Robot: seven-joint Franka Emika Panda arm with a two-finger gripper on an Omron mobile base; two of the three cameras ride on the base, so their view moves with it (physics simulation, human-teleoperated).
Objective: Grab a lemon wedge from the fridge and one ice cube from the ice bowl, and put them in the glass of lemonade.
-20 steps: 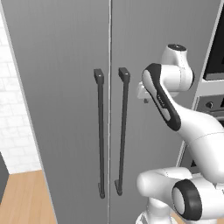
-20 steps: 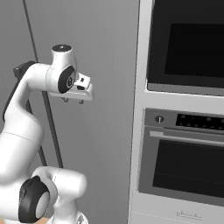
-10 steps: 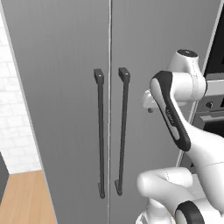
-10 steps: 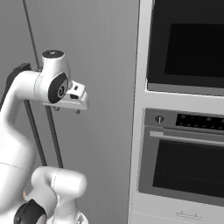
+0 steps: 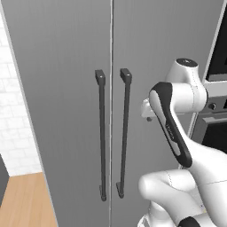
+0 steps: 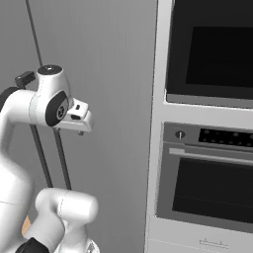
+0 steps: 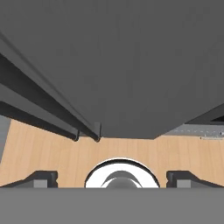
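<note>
The hand view looks down the grey front of the fridge (image 7: 131, 65), whose two long black bar handles (image 7: 39, 107) run slantwise at the left to the wooden floor (image 7: 52, 148), while the gripper (image 7: 112, 177) shows both dark fingertips (image 7: 41, 177) spread wide apart with nothing between them.

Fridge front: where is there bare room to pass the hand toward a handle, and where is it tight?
The fridge doors are shut. Bare door panel lies left of the left handle and right of the right handle. Between the two handles it is narrow. The open gripper holds nothing.
</note>
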